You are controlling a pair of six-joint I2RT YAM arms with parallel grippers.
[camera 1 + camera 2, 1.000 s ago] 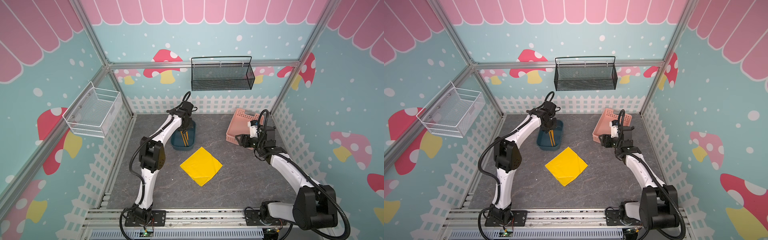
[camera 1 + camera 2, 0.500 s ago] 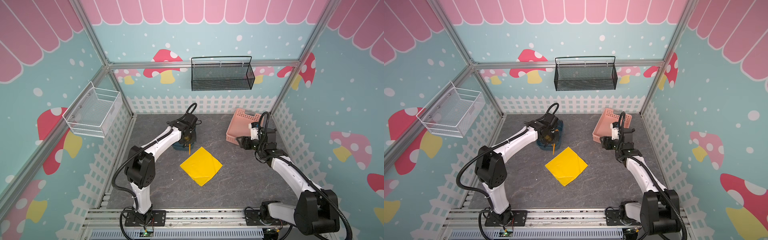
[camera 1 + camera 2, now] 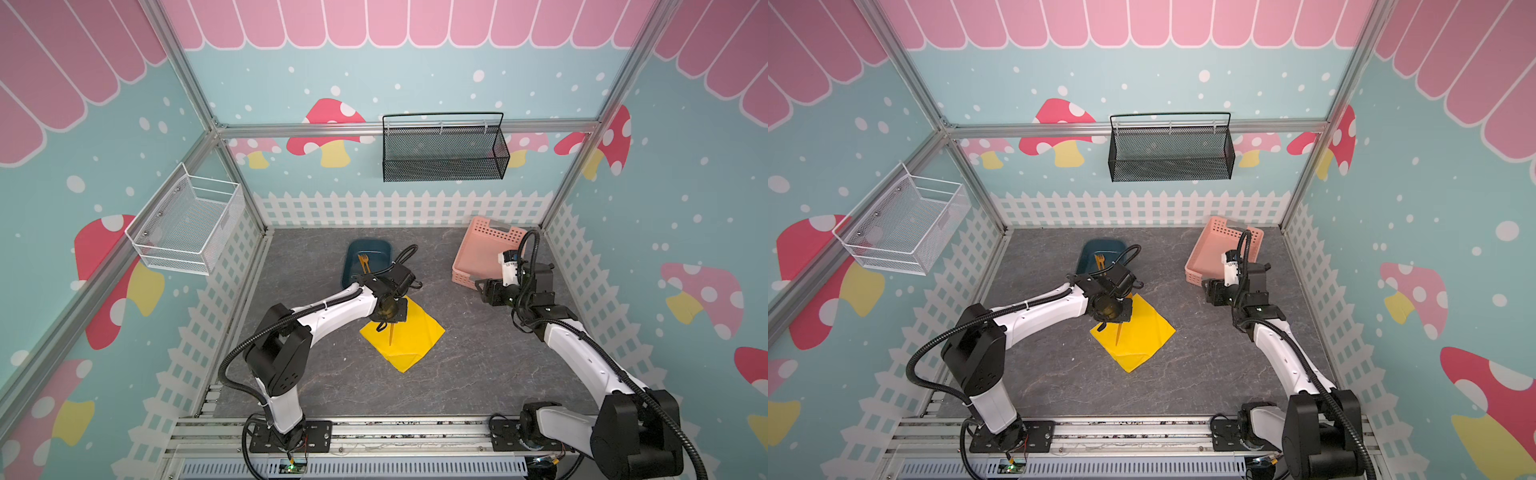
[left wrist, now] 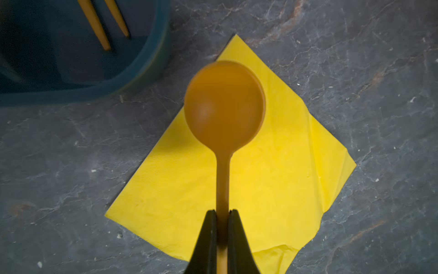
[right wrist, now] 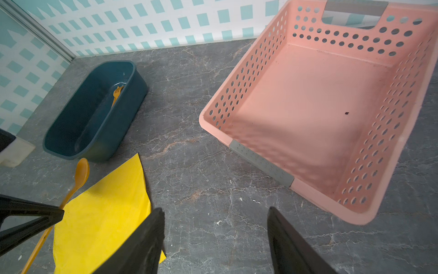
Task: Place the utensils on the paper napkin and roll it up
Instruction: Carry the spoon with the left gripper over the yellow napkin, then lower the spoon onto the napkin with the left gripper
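We clamp the spoon (image 4: 224, 104) in our left jaws above the napkin (image 4: 284, 185). Our right jaws hang released by the basket (image 5: 244, 78).

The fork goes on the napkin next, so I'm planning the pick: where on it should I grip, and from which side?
Probably the slim handle near its middle, from straight above, jaws closing across its width. The fork lies lengthwise in the blue tub, tines at the far end, and the tub's walls block any sideways approach.
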